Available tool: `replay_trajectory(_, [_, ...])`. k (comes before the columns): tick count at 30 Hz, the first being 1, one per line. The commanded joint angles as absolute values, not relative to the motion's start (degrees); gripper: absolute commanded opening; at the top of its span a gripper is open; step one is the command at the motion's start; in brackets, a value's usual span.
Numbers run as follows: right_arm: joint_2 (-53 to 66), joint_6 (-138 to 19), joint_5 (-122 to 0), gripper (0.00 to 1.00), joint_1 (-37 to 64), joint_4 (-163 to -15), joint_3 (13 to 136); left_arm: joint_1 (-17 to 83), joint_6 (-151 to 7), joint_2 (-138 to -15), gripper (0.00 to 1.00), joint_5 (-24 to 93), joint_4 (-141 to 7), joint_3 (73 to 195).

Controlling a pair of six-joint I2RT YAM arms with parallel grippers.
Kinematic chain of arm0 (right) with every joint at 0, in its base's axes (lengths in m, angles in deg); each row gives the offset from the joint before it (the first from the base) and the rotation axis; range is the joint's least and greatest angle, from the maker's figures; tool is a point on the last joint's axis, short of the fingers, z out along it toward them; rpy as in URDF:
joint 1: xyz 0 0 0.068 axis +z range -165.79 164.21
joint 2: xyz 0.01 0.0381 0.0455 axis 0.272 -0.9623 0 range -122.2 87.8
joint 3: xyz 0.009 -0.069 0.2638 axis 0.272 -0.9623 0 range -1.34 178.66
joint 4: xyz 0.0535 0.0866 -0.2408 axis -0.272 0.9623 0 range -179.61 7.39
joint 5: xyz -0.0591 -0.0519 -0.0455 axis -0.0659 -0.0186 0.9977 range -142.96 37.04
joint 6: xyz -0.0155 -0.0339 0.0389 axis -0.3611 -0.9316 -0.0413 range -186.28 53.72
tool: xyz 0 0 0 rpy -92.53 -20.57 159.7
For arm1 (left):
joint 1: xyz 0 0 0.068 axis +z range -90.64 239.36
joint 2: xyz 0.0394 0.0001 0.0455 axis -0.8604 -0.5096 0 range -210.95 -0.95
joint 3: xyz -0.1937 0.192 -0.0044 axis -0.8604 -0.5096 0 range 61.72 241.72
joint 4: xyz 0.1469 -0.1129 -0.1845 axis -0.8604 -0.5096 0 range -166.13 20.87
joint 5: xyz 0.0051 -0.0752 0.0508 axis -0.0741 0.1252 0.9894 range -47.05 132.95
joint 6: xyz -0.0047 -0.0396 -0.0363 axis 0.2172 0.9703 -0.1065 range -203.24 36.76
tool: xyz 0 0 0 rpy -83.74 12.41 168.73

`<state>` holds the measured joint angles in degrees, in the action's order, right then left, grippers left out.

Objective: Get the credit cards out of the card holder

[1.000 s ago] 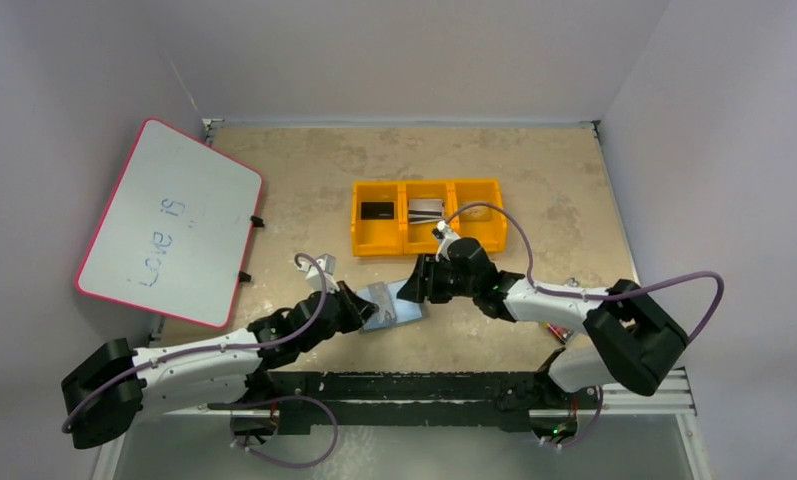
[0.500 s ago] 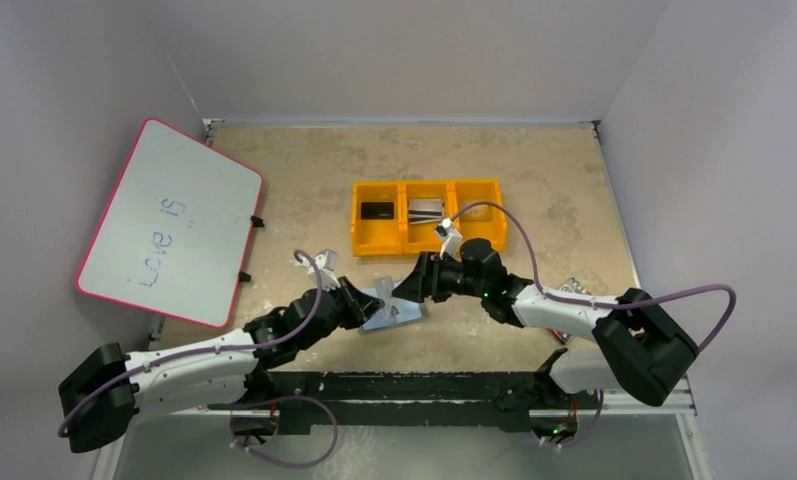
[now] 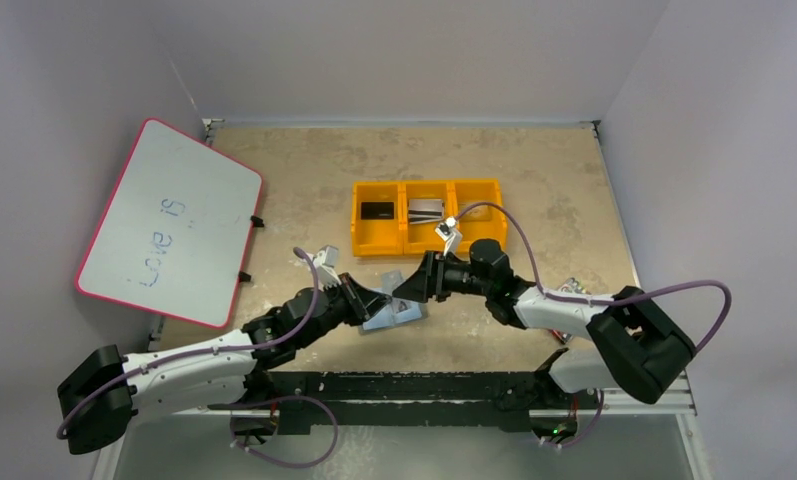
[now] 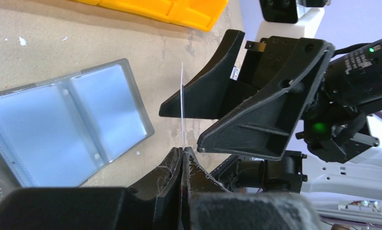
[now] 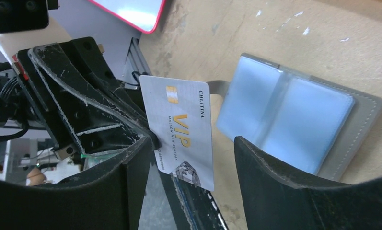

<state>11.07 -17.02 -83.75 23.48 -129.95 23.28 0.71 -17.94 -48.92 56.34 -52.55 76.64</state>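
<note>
My left gripper [image 4: 183, 149] is shut on the lower edge of a pale card [image 5: 181, 132] with gold "VIP" lettering and holds it upright above the table. It shows edge-on in the left wrist view [image 4: 182, 105]. My right gripper [image 5: 191, 143] is open, one finger on each side of the card, not touching it. The card holder [image 3: 396, 316] lies open on the table just below both grippers. Its two pale blue-grey pockets [image 4: 69, 129] look empty. A black card [image 3: 377, 210] and a silver striped card [image 3: 426, 211] lie in the yellow tray.
The yellow three-part bin tray [image 3: 426, 185] stands behind the grippers; its right compartment is partly hidden by the right arm's cable. A red-rimmed whiteboard [image 3: 169, 220] leans at the left. Grey walls close in both sides.
My left gripper has lifted the pale card up and away from the card holder. My right gripper has swung in and now has its open fingers around the card.
</note>
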Motion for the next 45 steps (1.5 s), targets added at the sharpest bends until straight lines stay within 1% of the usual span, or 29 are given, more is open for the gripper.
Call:
replay_trajectory(1, [11.2,-14.6,-88.1,0.64,22.9,-137.5,22.9,0.4,-19.1,-47.6,0.0,55.1,-47.0,77.5])
replay_trajectory(4, [12.8,-14.3,-88.0,0.55,22.3,-137.3,22.6,0.4,-18.9,-46.9,0.0,55.1,-46.3,76.9])
replay_trajectory(9, [15.8,-14.2,-89.0,0.43,21.4,-136.9,22.3,0.4,-18.8,-46.8,0.0,55.1,-46.2,76.4])
replay_trajectory(11, [16.6,-14.0,-89.1,0.35,21.2,-136.5,22.4,0.4,-18.8,-47.0,0.0,55.1,-46.0,76.4])
replay_trajectory(12, [17.2,-13.9,-88.9,0.33,21.2,-136.3,22.4,0.4,-18.8,-47.2,0.0,55.0,-45.9,76.4])
replay_trajectory(14, [18.1,-14.0,-88.6,0.24,21.1,-135.6,22.4,0.4,-18.7,-47.5,0.0,54.9,-45.6,76.3])
replay_trajectory(18, [19.0,-14.2,-88.9,0.18,21.0,-134.9,22.8,0.4,-18.7,-47.6,0.0,55.0,-45.2,76.1])
replay_trajectory(21, [19.3,-14.3,-88.8,0.15,20.9,-134.4,22.8,0.4,-18.5,-47.5,0.0,55.4,-45.3,75.9])
replay_trajectory(24, [19.7,-14.3,-89.2,0.09,20.9,-134.5,22.9,0.4,-18.4,-47.4,0.0,55.5,-45.4,75.7])
replay_trajectory(25, [19.7,-14.3,-89.3,0.04,20.9,-134.4,23.0,0.4,-18.4,-47.4,0.0,55.5,-45.4,75.7])
replay_trajectory(27, [20.0,-14.5,-89.2,0.01,20.9,-133.7,23.4,0.4,-18.4,-47.4,0.01,55.8,-45.6,75.7])
replay_trajectory(30, [20.5,-15.4,-88.7,0.0,20.9,-132.0,23.8,0.4,-18.0,-47.1,0.11,56.7,-46.1,75.8])
replay_trajectory(38, [20.8,-16.5,-87.3,0.0,20.9,-129.2,24.4,0.4,-17.9,-46.3,0.33,57.7,-48.6,76.1])
replay_trajectory(45, [20.0,-18.5,-86.1,0.0,20.9,-125.5,26.4,0.4,-17.6,-42.7,0.52,64.3,-57.9,77.9])
